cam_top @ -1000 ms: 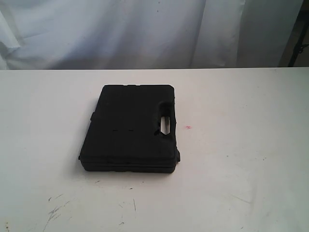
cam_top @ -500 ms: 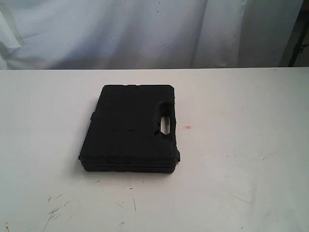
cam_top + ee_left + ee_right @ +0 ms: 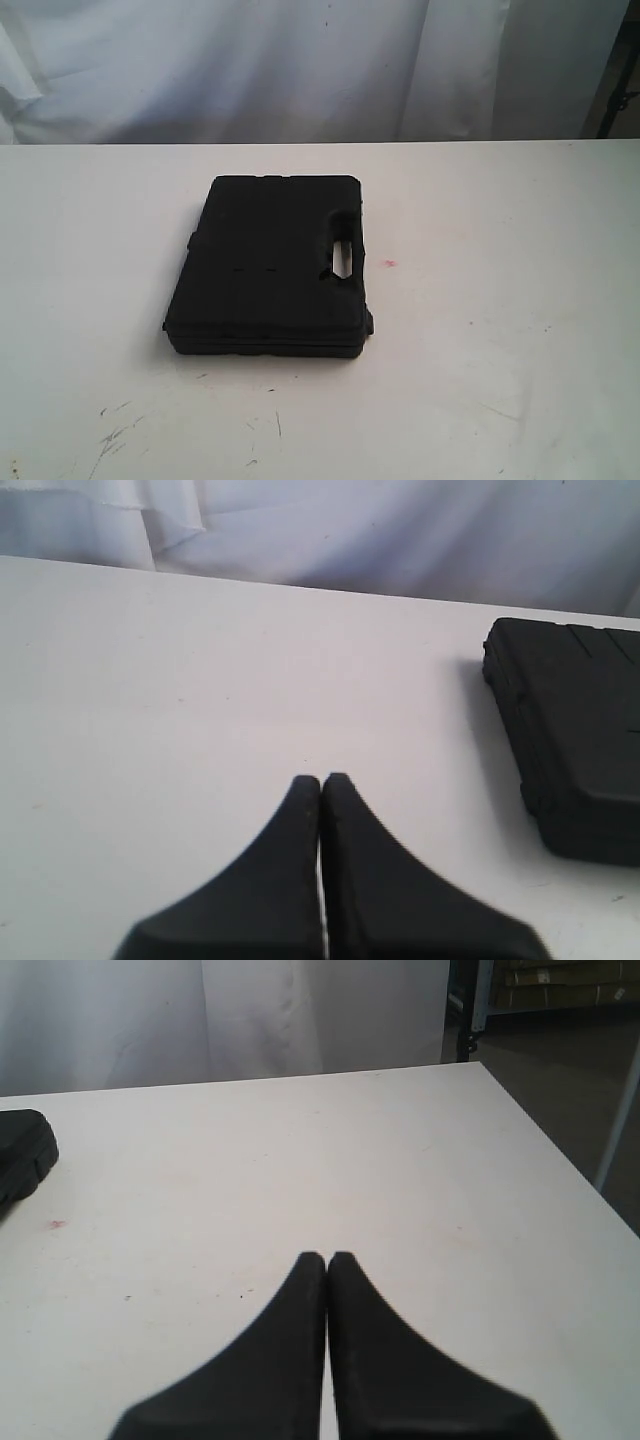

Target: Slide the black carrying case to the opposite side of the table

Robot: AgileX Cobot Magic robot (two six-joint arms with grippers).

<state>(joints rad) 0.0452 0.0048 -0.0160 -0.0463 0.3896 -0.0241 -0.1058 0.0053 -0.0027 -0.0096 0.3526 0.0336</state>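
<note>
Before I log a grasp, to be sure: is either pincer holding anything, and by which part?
Nothing is held. The left pincer and right pincer are both shut empty; the black carrying case lies on the table, apart from both.

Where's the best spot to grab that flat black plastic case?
Probably the handle bar beside the cut-out slot on the flat black plastic carrying case, coming down from above on the right arm's side: the case lies flat, so the slot faces up.

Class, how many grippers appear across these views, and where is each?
2. Left gripper, shut, over the table beside the case; right gripper, shut, on the case's other side. Neither shows in the exterior view.
</note>
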